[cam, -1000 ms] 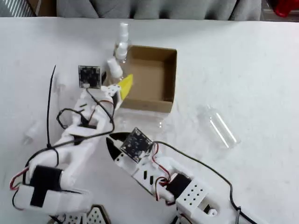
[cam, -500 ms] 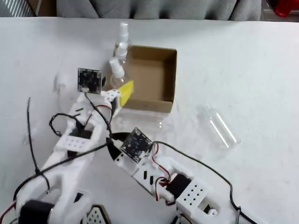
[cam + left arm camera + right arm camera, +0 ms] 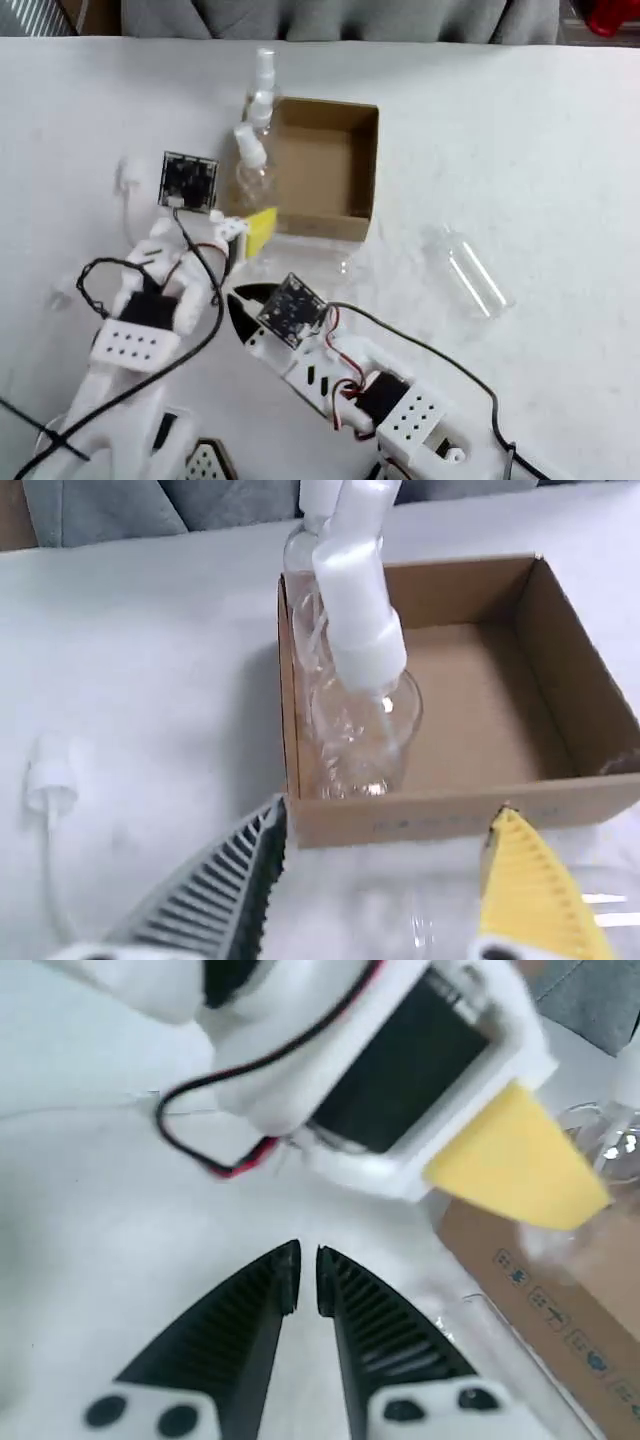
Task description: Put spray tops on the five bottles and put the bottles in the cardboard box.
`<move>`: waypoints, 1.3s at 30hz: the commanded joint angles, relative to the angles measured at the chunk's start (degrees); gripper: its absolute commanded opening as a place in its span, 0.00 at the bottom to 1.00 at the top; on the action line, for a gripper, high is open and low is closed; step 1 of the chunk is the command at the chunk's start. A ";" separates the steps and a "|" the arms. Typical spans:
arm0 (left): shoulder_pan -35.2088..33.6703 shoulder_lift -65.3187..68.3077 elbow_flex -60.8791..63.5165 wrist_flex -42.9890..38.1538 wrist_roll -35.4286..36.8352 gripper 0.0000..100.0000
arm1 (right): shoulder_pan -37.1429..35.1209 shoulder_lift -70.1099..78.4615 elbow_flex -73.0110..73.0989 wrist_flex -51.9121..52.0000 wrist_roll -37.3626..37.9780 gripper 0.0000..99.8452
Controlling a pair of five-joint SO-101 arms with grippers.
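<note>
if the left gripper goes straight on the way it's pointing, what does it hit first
Probably the near wall of the cardboard box, framed by the left gripper; a capped bottle stands just behind it.

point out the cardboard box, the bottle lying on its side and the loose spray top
cardboard box [image 3: 330, 175]: high view, bare inside floor
lying bottle [image 3: 468, 272]: high view, middle of clear body
loose spray top [image 3: 50, 780]: left wrist view, white head

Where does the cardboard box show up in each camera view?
High view: cardboard box mid-table, just beyond the yellow finger.
Left wrist view: box open side up, past the yellow finger.
Right wrist view: box wall behind the yellow finger.
Shared landmark: that yellow finger.
</note>
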 commanded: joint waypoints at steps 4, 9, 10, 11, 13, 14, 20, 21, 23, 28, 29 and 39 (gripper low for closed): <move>0.40 -10.24 5.10 9.05 -0.70 0.19 | -0.31 0.13 -0.35 0.22 0.70 0.01; 0.40 -16.66 11.34 10.02 -0.79 0.02 | -0.31 0.04 -0.09 0.22 0.70 0.01; 0.22 -18.15 12.13 11.16 -0.79 0.04 | -0.31 0.13 -0.09 0.22 0.70 0.01; -0.57 -19.47 12.66 12.57 -0.70 0.05 | -0.31 0.22 -0.09 0.22 0.70 0.01; -2.77 -22.20 13.10 15.12 -0.70 0.05 | -0.31 0.22 -0.09 0.22 0.70 0.01; -4.44 -23.43 13.19 16.62 -0.70 0.05 | -0.31 0.22 -0.09 0.22 0.70 0.01; -16.48 -28.97 13.54 25.93 -0.79 0.05 | 0.31 0.31 -0.62 0.84 0.70 0.01; -17.71 -29.76 14.59 26.46 -0.79 0.05 | 0.92 0.31 -1.32 2.24 0.70 0.01; -19.47 -30.90 17.58 25.85 -0.79 0.05 | 2.68 0.57 -4.13 6.99 0.26 0.01; -19.74 -34.77 27.87 17.93 -0.70 0.05 | 6.90 5.49 -8.53 9.80 0.18 0.01; -19.91 -35.91 28.66 16.88 -0.53 0.05 | 7.43 7.08 -9.05 9.01 0.18 0.01; -20.00 -46.20 30.51 25.93 -1.76 0.05 | 15.16 25.27 -22.15 6.64 0.53 0.01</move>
